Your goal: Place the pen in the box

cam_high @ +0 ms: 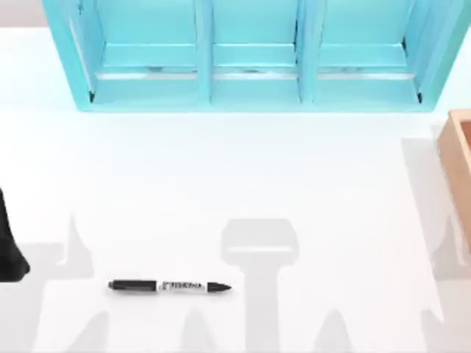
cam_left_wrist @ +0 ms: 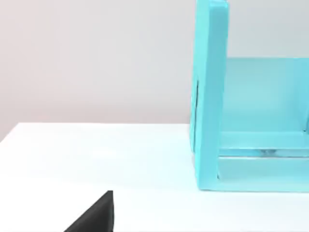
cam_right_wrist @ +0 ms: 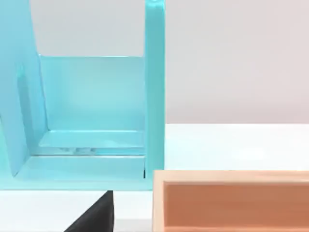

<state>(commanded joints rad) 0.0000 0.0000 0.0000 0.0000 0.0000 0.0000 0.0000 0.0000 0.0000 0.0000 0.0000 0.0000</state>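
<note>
The black marker pen (cam_high: 170, 286) is seen lying flat on the white table (cam_high: 235, 184), near the front and left of centre, well apart from the tan wooden box (cam_high: 460, 147) at the right edge. The cyan shelf unit (cam_high: 250, 81) is set at the back. The left arm (cam_high: 9, 243) is parked at the left edge; whether either gripper is open cannot be told.
</note>
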